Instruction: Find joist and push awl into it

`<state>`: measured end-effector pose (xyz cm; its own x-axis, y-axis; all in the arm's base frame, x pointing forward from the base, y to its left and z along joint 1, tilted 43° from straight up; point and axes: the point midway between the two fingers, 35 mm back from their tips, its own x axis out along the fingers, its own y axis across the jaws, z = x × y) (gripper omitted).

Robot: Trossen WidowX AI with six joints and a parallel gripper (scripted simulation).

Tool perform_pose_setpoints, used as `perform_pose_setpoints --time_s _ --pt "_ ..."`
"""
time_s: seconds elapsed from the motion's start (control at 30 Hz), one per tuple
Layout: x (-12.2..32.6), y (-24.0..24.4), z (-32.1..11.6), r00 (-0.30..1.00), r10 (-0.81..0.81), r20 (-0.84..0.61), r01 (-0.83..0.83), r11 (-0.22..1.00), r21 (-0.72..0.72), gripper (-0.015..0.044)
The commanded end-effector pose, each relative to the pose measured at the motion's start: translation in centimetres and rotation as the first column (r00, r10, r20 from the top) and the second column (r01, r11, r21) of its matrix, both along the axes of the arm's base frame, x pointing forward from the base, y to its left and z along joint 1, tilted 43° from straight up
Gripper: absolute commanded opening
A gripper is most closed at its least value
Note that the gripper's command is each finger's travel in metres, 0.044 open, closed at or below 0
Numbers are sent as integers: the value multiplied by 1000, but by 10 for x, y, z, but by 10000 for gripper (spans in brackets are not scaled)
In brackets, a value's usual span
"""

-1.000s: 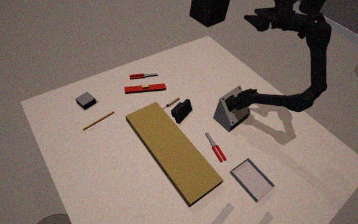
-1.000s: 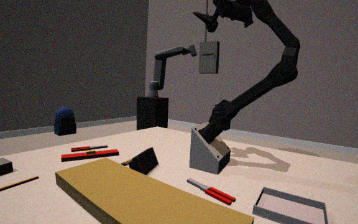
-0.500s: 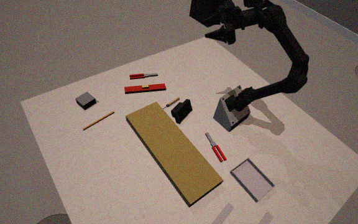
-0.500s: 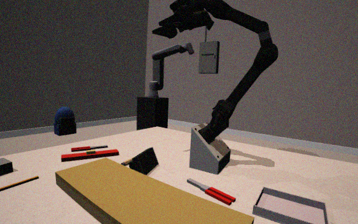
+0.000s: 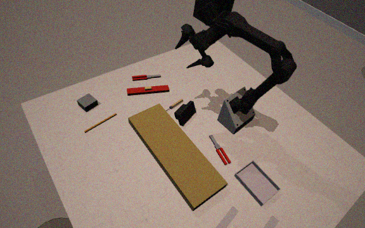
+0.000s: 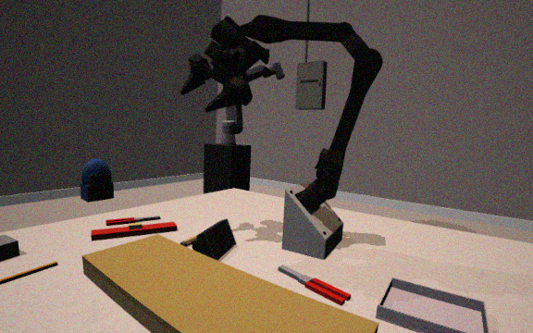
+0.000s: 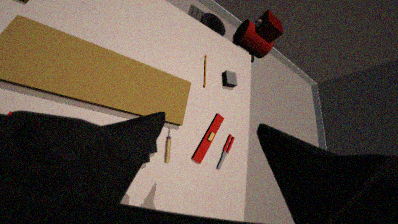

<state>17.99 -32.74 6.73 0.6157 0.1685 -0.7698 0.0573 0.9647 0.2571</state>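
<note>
The yellow-brown floor panel (image 5: 173, 156) (image 6: 202, 287) (image 7: 100, 70) lies on the table. A black block-like device (image 5: 185, 113) (image 6: 216, 240), apparently the stud finder, stands tilted beside the panel's far end; I cannot make it out in the wrist view. The awl (image 5: 177, 104) (image 6: 188, 241) (image 7: 168, 149), with a light wooden handle, lies just beyond it, its tip toward the panel. The shallow tray (image 5: 256, 183) (image 6: 433, 311) is empty. My gripper (image 5: 182, 57) (image 6: 194, 103) (image 7: 211, 122) is wide open and empty, high above the table's far side. No hole shows in the panel.
A red level (image 5: 135, 91) (image 7: 216, 123) and a red-handled tool (image 5: 139, 78) (image 7: 229, 144) lie beyond the panel. Another red-handled tool (image 5: 224, 155) (image 6: 327, 290) lies between panel and tray. A pencil-like stick (image 5: 101, 123) (image 7: 204, 71) and a grey block (image 5: 87, 102) (image 7: 229, 79) lie farther left.
</note>
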Motion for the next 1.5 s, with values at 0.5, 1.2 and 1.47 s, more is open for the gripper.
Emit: perform_pose_setpoints --time_s 0.5,1.2,1.47 --pt "23 139 -162 207 976 64 -935 217 -279 440" --pt "7 192 -198 -230 964 134 -892 -154 -426 440" --pt "5 186 -203 -230 964 133 -892 -154 -426 440"
